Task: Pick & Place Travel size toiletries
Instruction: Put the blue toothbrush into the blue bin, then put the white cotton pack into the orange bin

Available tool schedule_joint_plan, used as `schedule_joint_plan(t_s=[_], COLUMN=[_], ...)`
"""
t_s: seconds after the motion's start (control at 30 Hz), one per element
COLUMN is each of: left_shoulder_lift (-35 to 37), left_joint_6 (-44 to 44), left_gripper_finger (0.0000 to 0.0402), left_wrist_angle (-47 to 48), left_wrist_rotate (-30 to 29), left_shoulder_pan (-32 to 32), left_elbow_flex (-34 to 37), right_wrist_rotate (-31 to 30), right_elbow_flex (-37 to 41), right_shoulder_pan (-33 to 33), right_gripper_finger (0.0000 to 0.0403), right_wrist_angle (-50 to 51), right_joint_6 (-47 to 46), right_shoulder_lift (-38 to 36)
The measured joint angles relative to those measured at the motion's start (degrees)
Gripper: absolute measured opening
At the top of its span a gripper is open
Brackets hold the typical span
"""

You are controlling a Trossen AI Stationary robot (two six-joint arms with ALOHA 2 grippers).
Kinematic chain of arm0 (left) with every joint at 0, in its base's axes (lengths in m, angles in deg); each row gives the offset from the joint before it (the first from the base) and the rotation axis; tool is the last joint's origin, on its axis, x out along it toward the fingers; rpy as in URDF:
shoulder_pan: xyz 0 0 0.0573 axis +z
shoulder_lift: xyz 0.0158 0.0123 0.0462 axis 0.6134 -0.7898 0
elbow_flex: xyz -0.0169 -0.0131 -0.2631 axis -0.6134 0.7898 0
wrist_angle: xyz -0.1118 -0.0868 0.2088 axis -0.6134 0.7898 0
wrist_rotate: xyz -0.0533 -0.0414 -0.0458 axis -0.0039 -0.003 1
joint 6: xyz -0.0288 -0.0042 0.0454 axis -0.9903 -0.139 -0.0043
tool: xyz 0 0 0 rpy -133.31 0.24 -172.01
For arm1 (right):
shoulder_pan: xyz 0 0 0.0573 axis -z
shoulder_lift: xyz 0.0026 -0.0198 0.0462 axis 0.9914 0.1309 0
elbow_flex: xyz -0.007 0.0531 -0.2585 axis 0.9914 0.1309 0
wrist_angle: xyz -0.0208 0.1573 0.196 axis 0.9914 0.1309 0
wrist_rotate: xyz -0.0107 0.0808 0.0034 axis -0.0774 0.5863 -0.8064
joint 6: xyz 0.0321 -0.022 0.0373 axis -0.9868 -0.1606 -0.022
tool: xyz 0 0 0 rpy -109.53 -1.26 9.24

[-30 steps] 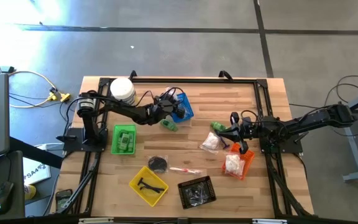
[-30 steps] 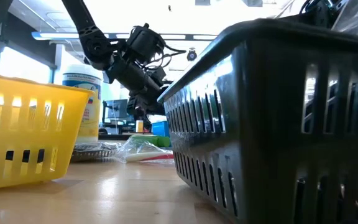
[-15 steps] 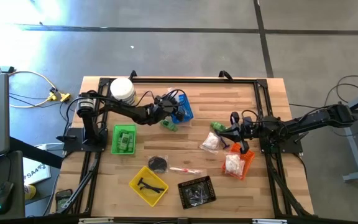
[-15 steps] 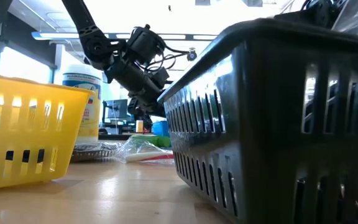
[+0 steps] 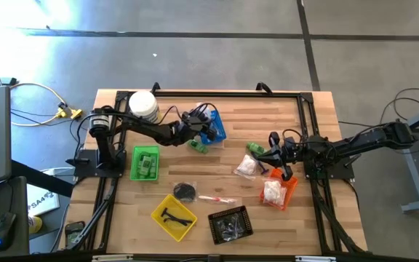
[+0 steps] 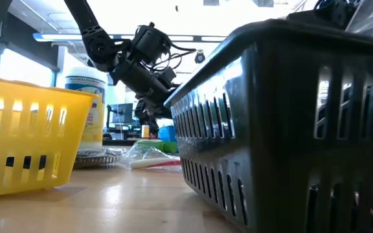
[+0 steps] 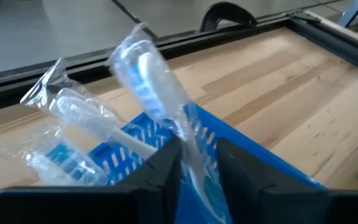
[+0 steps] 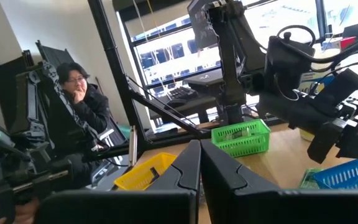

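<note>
Two dark arms reach in over the wooden tabletop point(image 5: 217, 171), one from each side of the high view. The left gripper point(image 5: 204, 129) hangs over the blue tray point(image 5: 215, 127) in the upper middle of the frame; its jaws stand narrowly apart with a wrapped toothbrush point(image 7: 151, 93) between them, the clear wrapper rising above the tray's blue wall. More wrapped toothbrushes point(image 7: 79, 115) lie in that tray, seen at the left of the wrist picture. Just below and left of the tray, a small green bottle point(image 5: 198, 146) lies on the wood.

The right gripper point(image 5: 273, 151) sits right of centre with its jaws pressed together, holding nothing. Beside it lie another green bottle point(image 5: 254, 148) and a white sachet point(image 5: 245, 167); an orange tray point(image 5: 288, 191) below it holds another white sachet point(image 5: 273, 191).

Farther out, a green tray point(image 5: 145, 162) sits at the left, a yellow tray point(image 5: 174, 216) with black T-shaped pieces point(image 5: 172, 214) at the lower left, and a black tray point(image 5: 230, 223) at the bottom centre. A dark round item point(image 5: 185, 191) and one more toothbrush point(image 5: 217, 198) lie between them. A white tub point(image 5: 143, 106) stands at the upper left. In the right wrist view a seated person point(image 8: 82, 99) shows in the room behind.
</note>
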Motion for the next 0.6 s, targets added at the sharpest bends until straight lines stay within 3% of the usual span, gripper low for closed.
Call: schedule_joint_plan(t_s=[0.3,0.6], left_shoulder_lift=[0.00,4.67], left_joint_6=[-4.09,-1.51], left_gripper_finger=[0.0227,0.0267], left_wrist_angle=[4.12,5.57], left_wrist_rotate=[-0.96,-4.18], left_shoulder_pan=[0.00,-1.42], left_elbow_flex=[0.02,0.04], right_wrist_rotate=[0.05,0.05], right_elbow_flex=[0.00,0.00], right_shoulder_pan=[0.01,0.01], right_gripper_finger=[0.0004,0.0004], right_wrist_angle=[-0.08,-0.42], right_joint_6=[0.00,-0.39], right_shoulder_lift=[0.00,0.00])
